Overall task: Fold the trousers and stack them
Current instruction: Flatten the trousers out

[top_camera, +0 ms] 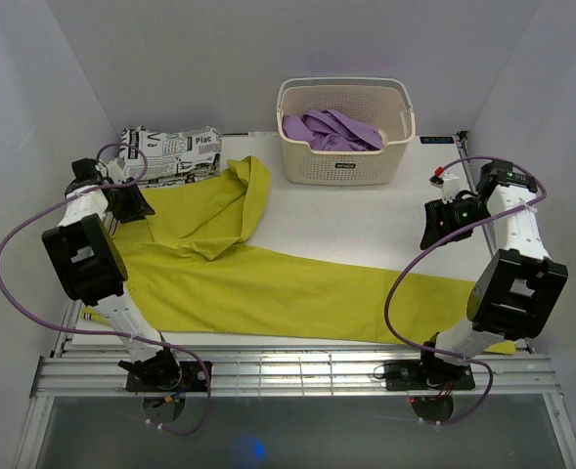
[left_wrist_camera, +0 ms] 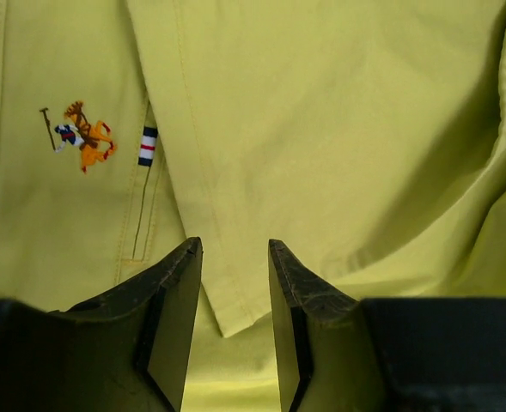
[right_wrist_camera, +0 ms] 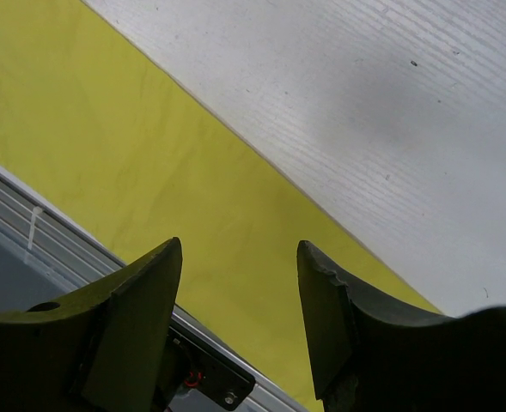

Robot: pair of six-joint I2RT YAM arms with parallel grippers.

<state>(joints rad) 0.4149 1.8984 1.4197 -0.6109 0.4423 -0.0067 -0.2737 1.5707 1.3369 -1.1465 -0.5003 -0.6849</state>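
Note:
The mustard-yellow trousers lie spread across the white table, one leg running right toward the front edge and the other folded back at the upper left. My left gripper hovers over the waist end at the left. In the left wrist view its jaws stand narrowly open over the trousers, a hem corner lying between the fingers, beside an embroidered polo logo. My right gripper hangs open above the right leg. In the right wrist view the gripper holds nothing, and the trousers lie below.
A white basket holding a purple garment stands at the back centre. A folded black-and-white newspaper-print garment lies at the back left. Bare table shows beyond the leg; the metal front rail runs under the right gripper.

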